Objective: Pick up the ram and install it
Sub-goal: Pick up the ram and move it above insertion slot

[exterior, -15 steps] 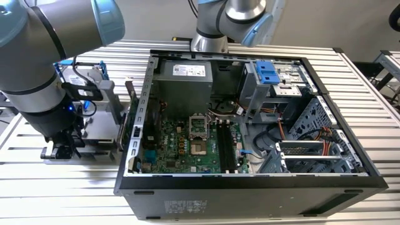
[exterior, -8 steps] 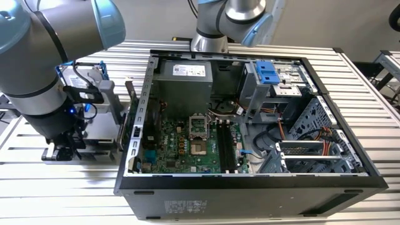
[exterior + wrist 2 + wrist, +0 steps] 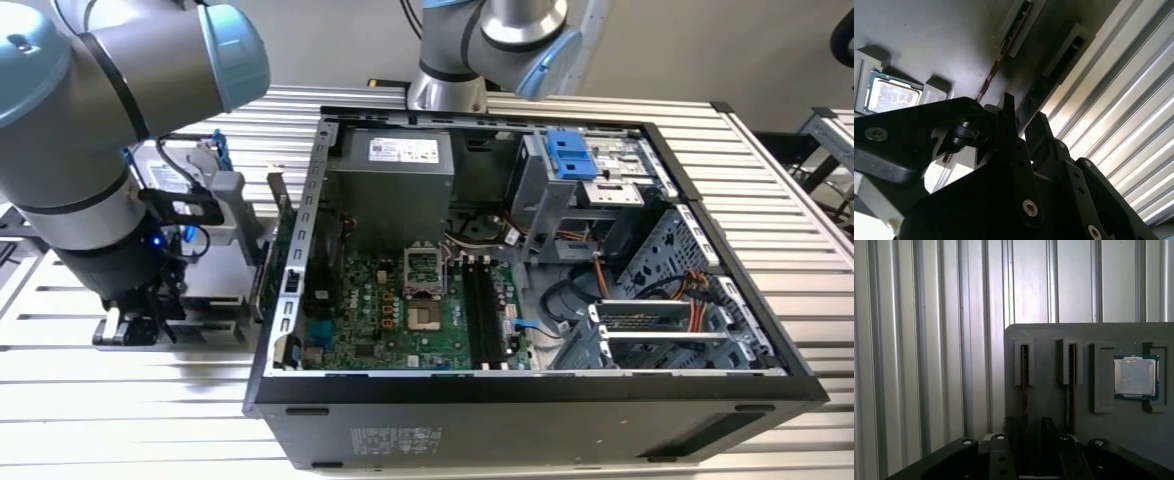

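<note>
Near the tabletop's (image 3: 134,420) edge at the exterior view's left, beside the open computer case (image 3: 534,390), the arm (image 3: 80,180) bends down over a grey holder (image 3: 1054,332). The claw (image 3: 1026,424) stands spread, one finger on either side of the ram (image 3: 1024,375), which sits on edge in the holder's slot.

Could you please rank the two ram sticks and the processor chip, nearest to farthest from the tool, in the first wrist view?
1. Nearer ram stick: in the tray, straddled by the open tool.
2. Second ram stick: alongside it, outside the tool.
3. Processor chip: past the second stick on the tray.
</note>
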`<state>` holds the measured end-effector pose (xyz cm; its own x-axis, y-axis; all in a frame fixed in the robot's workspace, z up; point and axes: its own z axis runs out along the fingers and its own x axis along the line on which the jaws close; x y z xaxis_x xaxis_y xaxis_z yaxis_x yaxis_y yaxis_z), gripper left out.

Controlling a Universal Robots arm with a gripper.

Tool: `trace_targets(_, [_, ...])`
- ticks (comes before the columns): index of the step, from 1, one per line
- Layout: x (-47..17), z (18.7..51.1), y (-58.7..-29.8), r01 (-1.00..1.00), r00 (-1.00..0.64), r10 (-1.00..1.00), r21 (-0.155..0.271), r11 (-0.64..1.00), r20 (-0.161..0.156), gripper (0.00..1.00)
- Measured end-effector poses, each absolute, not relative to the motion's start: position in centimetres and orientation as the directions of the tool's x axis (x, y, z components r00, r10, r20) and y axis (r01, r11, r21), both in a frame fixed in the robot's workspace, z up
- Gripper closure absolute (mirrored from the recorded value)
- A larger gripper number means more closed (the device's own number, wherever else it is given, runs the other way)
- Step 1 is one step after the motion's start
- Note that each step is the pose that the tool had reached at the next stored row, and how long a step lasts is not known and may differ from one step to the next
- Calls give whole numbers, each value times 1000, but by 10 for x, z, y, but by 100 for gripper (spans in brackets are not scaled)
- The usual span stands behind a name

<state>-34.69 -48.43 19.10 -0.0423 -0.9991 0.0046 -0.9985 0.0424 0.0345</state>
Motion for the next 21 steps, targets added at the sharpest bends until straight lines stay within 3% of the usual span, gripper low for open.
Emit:
trace_targets(17, [-347,190,-484,-999,-42,-999,34,42,6,0])
trace_targets(18, [-347,190,-484,-999,-42,-999,34,42,6,100])
trace_targets(21, [-347,190,-484,-999,-42,-999,34,42,6,100])
